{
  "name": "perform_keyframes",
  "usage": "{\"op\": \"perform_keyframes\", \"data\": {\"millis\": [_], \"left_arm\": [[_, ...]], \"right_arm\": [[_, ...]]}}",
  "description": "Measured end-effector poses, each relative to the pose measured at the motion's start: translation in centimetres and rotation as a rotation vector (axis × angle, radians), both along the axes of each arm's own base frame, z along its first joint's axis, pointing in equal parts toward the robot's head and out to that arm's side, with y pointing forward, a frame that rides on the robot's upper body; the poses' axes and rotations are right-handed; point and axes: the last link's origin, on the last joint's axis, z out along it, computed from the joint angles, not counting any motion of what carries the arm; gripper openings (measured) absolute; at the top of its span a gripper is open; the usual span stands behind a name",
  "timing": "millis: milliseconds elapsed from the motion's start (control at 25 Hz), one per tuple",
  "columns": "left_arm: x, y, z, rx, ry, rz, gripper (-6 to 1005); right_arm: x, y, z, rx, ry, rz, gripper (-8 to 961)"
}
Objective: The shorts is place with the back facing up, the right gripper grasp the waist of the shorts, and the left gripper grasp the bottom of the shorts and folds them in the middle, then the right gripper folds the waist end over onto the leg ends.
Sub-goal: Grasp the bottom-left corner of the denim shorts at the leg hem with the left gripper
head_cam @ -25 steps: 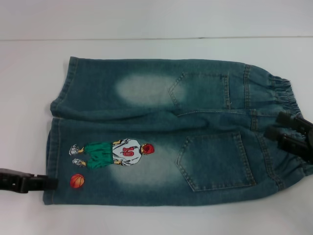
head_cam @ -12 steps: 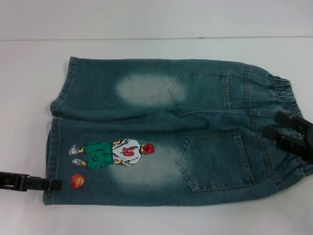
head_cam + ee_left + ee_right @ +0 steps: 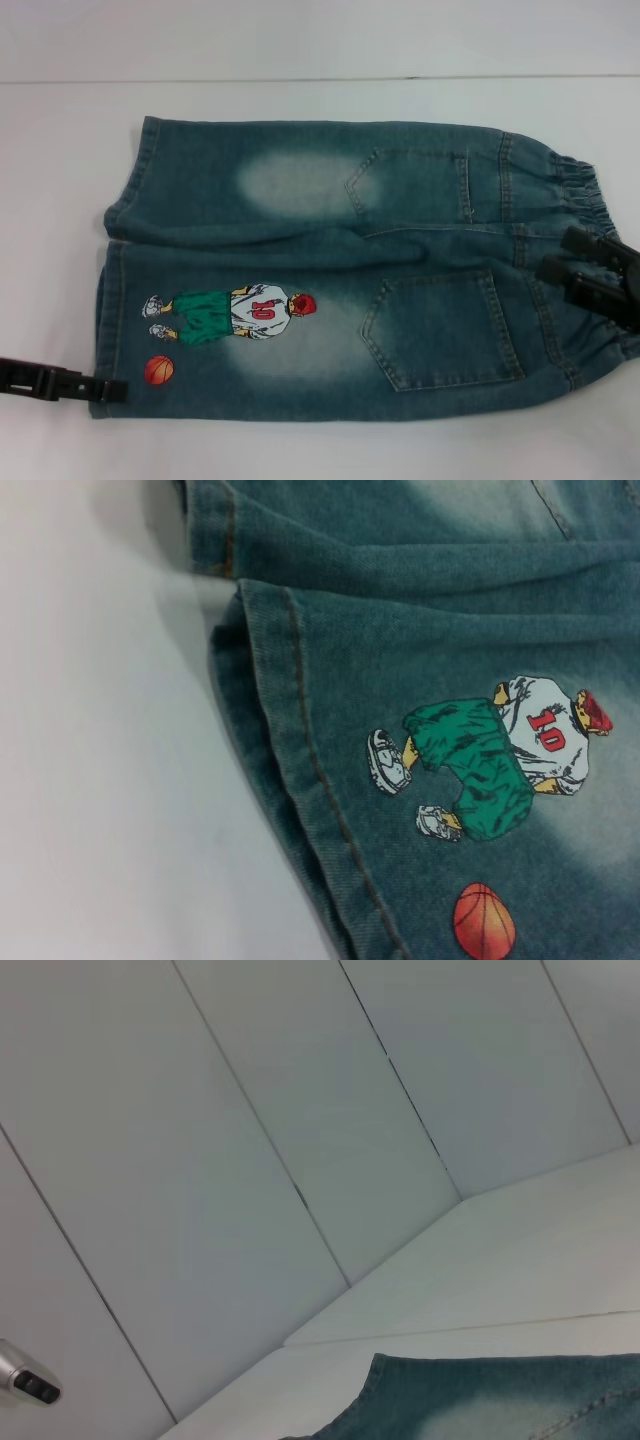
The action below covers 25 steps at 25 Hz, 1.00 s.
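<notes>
Jaws parted, right gripper (image 3: 570,256) straddles the waistband (image 3: 578,205); left gripper (image 3: 112,389), grip unclear, risks pinching one hem (image 3: 108,300) layer.

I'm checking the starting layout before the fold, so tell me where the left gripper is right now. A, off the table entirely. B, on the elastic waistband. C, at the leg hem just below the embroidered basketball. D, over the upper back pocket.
C: in the head view the left gripper reaches the leg hem of the shorts, beside the orange basketball, while the right gripper sits at the waistband.
</notes>
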Motion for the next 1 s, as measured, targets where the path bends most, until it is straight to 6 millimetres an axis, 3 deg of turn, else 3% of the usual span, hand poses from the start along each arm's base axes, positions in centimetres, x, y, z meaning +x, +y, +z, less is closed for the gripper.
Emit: {"op": "perform_keyframes", "data": {"millis": [440,1000], "left_arm": [[1.8,-0.3,-0.8,-0.079,-0.051,-0.042,937],[2.1,0.1,-0.6,-0.052,-0.067,-0.055,933]], "right_arm": [[0.0,0.1,0.0,0.002,-0.001,-0.001,893],[0.0,0.1,0.0,0.003,-0.002,-0.002,893]]}}
